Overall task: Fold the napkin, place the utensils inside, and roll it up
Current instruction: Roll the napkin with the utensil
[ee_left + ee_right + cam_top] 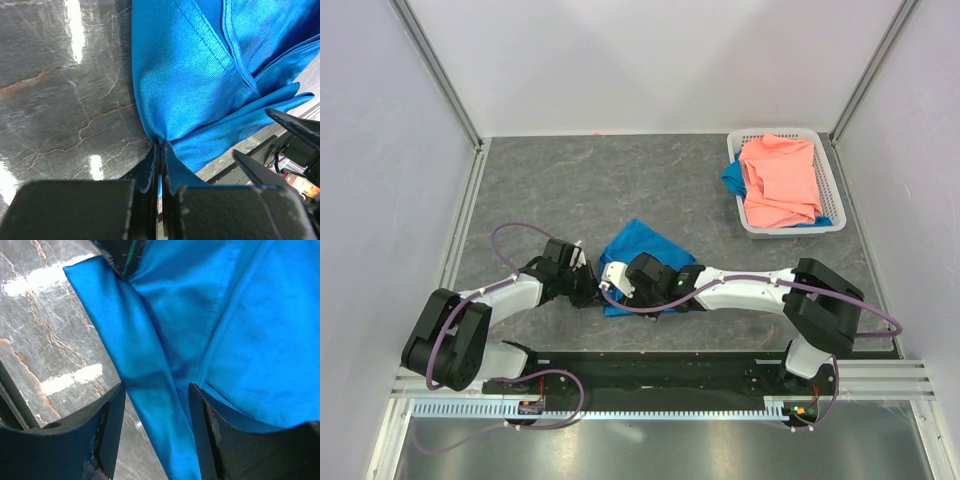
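Napkin lies crumpled and partly folded on the dark stone table, well to the left of the white basket and nearer the arm bases than the basket is. That basket stands in the far right corner and holds a salmon-pink cloth, with a blue scrap peeking out at the basket's left side.

Both arms reach in to the napkin's near-left edge, far from the basket. The left gripper sits at the corner of the cloth farthest from the basket. Its wrist view shows the left gripper with its jaws pressed together on a pinched point of the blue fabric, which fans out in creases from that pinch.

The right gripper meets the cloth just on the basket side of the left one. In its own view the right gripper has its jaws spread moderately wide, straddling a raised fold of the napkin that runs between the fingers. Whether the pads touch the cloth cannot be told.
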